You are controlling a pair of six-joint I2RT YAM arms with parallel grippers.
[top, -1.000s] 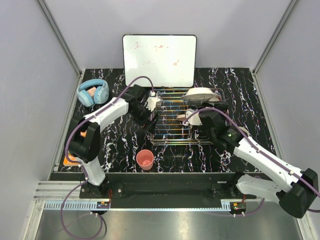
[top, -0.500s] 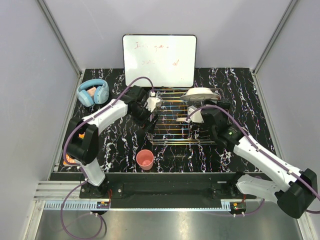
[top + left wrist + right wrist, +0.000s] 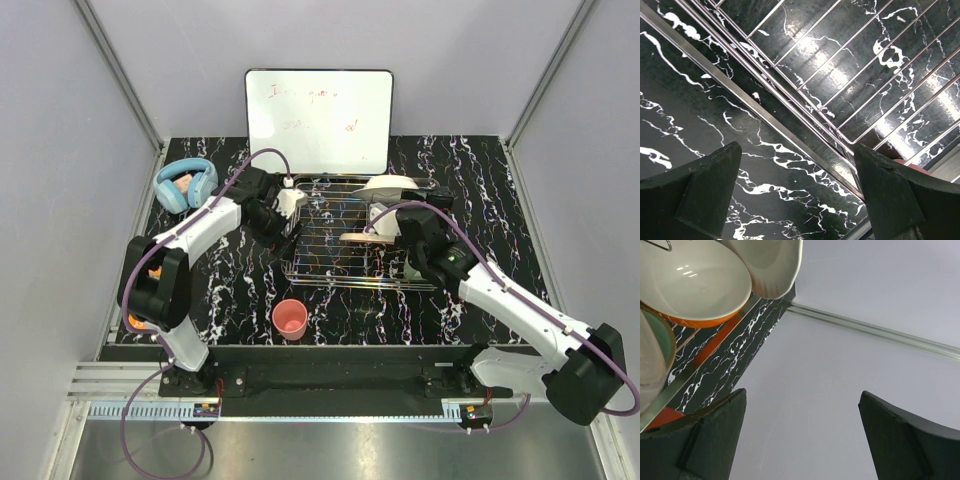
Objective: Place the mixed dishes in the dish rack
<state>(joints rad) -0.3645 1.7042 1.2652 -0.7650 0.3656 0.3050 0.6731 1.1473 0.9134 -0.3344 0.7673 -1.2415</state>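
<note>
Silver wire dish rack (image 3: 330, 255) shifted left | glossy orange bowl (image 3: 690, 280) apparently inside

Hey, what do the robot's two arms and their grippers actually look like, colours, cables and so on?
The left arm and right arm have white shell links joined by black joints, on black bases. A thin purple cable loops loosely along each. The left gripper and right gripper each have two matte black, wedge-shaped fingers. No markings are legible.
</note>
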